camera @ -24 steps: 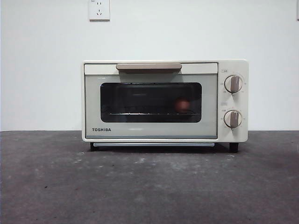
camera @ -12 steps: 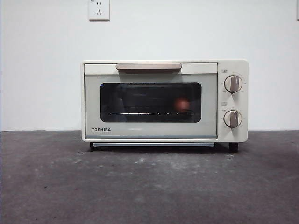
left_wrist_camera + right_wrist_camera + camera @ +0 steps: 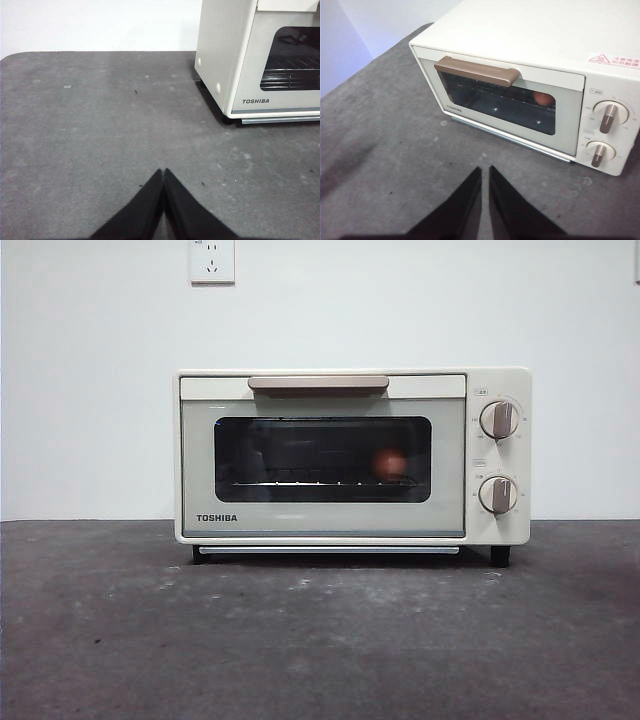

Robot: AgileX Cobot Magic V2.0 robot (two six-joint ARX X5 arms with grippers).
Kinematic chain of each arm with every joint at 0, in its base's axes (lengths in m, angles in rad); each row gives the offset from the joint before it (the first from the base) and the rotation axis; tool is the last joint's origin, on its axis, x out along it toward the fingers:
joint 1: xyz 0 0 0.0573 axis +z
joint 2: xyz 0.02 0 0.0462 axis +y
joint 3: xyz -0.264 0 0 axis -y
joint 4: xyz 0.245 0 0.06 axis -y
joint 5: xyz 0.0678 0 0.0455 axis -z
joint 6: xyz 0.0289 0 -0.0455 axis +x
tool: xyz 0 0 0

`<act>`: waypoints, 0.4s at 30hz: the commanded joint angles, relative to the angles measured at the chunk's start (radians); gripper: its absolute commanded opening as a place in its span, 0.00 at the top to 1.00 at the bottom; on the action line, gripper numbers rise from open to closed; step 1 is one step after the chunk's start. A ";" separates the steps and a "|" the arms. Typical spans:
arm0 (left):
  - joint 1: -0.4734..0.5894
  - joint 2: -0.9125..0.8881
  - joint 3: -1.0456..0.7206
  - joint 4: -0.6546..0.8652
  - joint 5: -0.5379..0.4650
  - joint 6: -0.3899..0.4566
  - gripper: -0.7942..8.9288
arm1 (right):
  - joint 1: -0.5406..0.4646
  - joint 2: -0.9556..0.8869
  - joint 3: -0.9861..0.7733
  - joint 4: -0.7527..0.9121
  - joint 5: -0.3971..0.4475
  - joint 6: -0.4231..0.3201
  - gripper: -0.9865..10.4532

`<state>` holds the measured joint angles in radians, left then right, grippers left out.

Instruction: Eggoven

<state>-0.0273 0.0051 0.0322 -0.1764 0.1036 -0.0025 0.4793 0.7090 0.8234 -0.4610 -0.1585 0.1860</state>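
The cream TOSHIBA oven (image 3: 320,520) stands on the dark table with its glass door closed and the tan handle (image 3: 318,383) up. Behind the glass the reddish-brown egg (image 3: 390,463) rests on the wire rack, toward the right side. In the right wrist view the oven (image 3: 520,30) and the egg (image 3: 544,98) lie ahead of my right gripper (image 3: 485,170), which is shut and holds nothing, well back from the door. My left gripper (image 3: 163,172) is shut and empty over bare table, off the oven's (image 3: 235,60) left front corner. Neither arm shows in the front view.
Two knobs (image 3: 499,420) (image 3: 498,494) sit on the oven's right panel. The grey table (image 3: 320,640) stretches in front of the oven. A white wall with a socket (image 3: 212,260) stands close behind.
Only the dim reflections in the door glass shift slightly. The oven, the egg and the door stay as they were.
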 commanded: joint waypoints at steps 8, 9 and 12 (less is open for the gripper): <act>0.001 -0.002 -0.018 -0.011 0.001 -0.007 0.91 | -0.255 -0.223 -0.119 0.098 0.046 -0.078 0.91; 0.001 -0.002 -0.018 -0.011 0.001 -0.007 0.91 | -0.288 -0.254 -0.160 0.126 0.048 -0.078 0.91; 0.001 -0.002 -0.018 -0.011 0.001 -0.007 0.91 | -0.373 -0.359 -0.293 0.222 0.059 -0.085 0.91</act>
<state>-0.0273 0.0051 0.0322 -0.1764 0.1036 -0.0025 0.1219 0.3759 0.5587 -0.2779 -0.1013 0.1169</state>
